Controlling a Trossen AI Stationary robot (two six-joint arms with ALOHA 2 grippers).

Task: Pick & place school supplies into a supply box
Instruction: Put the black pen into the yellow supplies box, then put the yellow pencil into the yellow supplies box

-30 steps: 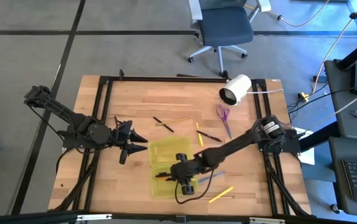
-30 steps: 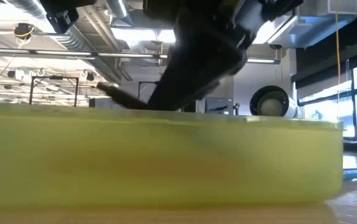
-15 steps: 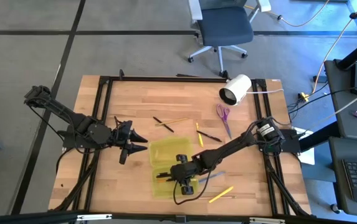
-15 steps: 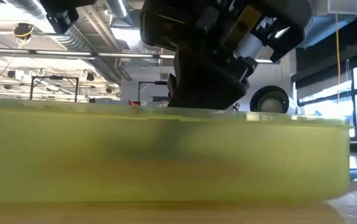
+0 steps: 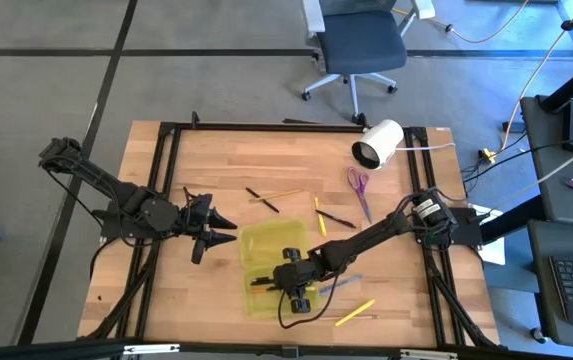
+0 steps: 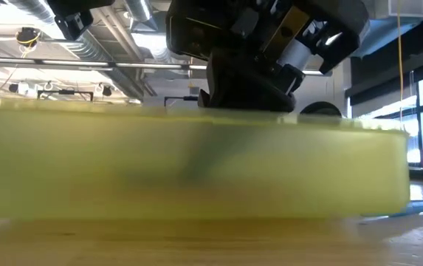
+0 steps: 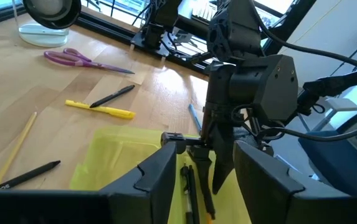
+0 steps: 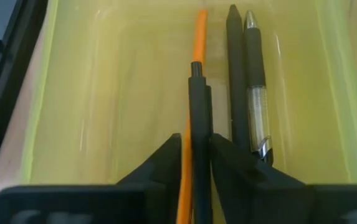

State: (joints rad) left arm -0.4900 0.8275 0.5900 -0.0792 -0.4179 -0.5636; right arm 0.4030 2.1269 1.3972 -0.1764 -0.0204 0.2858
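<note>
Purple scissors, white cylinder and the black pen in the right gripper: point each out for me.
purple scissors (image 5: 358, 188), high view, on the handles.
white cylinder (image 5: 380, 143), high view, mid-body.
black pen (image 8: 199, 118), right wrist view, on its barrel ahead of the right gripper (image 8: 197, 149).

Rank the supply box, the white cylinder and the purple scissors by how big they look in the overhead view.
1. supply box, clearly the largest.
2. and 3. white cylinder and purple scissors: the cylinder is bulkier, the scissors run about as long but much thinner, so I would not rank these two.

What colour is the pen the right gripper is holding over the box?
Black; the right gripper is shut on the black pen, beside an orange pencil. Clearest in the right wrist view.
</note>
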